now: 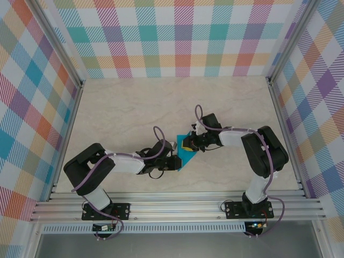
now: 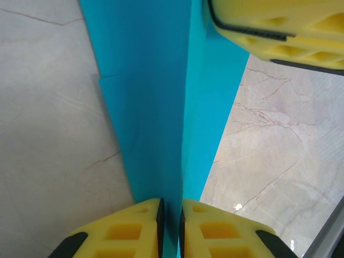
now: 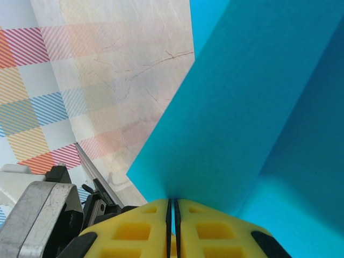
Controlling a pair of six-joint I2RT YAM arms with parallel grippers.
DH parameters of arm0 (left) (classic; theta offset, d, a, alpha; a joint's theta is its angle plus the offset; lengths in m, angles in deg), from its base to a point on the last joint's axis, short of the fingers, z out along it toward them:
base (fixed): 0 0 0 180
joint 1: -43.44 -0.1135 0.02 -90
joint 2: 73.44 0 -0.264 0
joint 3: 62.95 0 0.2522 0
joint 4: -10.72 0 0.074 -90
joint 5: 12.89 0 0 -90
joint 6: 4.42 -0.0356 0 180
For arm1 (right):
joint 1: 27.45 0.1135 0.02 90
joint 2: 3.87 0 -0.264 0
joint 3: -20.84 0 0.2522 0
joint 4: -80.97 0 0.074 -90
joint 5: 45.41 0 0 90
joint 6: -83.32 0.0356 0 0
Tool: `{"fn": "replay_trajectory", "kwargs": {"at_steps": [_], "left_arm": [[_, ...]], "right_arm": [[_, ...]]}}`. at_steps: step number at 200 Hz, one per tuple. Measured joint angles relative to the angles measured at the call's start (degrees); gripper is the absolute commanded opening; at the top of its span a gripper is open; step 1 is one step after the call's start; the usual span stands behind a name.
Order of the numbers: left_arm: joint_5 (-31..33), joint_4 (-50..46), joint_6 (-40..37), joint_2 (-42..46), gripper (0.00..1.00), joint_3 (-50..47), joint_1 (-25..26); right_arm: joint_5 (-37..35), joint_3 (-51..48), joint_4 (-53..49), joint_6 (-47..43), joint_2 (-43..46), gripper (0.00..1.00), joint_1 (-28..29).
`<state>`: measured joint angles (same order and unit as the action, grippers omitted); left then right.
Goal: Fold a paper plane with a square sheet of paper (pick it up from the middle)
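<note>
The square sheet of paper (image 1: 184, 155) is teal-blue and folded along a straight crease, and it hangs over the middle of the table between both grippers. My left gripper (image 1: 173, 160) is at its near-left end. In the left wrist view the paper (image 2: 156, 107) runs as a ridge into the left gripper (image 2: 171, 217), whose yellow fingers stand slightly apart, open, with the fold in the narrow gap. My right gripper (image 1: 189, 144) is at the far-right end. In the right wrist view the right gripper (image 3: 172, 207) is shut on the paper's (image 3: 242, 118) edge.
The cream marble-look table (image 1: 123, 113) lies under both arms. Checkered walls (image 1: 177, 37) and aluminium rails (image 1: 285, 134) enclose it on three sides. Both yellow fingers of the right gripper (image 2: 279, 32) show at the top right of the left wrist view.
</note>
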<state>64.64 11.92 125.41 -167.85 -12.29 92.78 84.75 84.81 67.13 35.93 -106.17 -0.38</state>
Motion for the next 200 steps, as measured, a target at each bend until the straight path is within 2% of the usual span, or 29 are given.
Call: {"fn": "replay_trajectory", "kwargs": {"at_steps": [37,107,200], "left_arm": [[0.1,0.0,0.0,0.2,0.17,0.1,0.0],[0.7,0.3,1.2,0.8,0.06,0.0,0.0],[-2.8,3.3,2.9,-1.9,0.05,-0.2,-1.7]], "right_arm": [[0.0,0.0,-0.5,0.0,0.0,0.12,0.0],[0.0,0.0,-1.3,-0.1,0.0,0.13,0.0],[0.9,0.4,-1.8,-0.2,0.1,0.14,0.0]]}}
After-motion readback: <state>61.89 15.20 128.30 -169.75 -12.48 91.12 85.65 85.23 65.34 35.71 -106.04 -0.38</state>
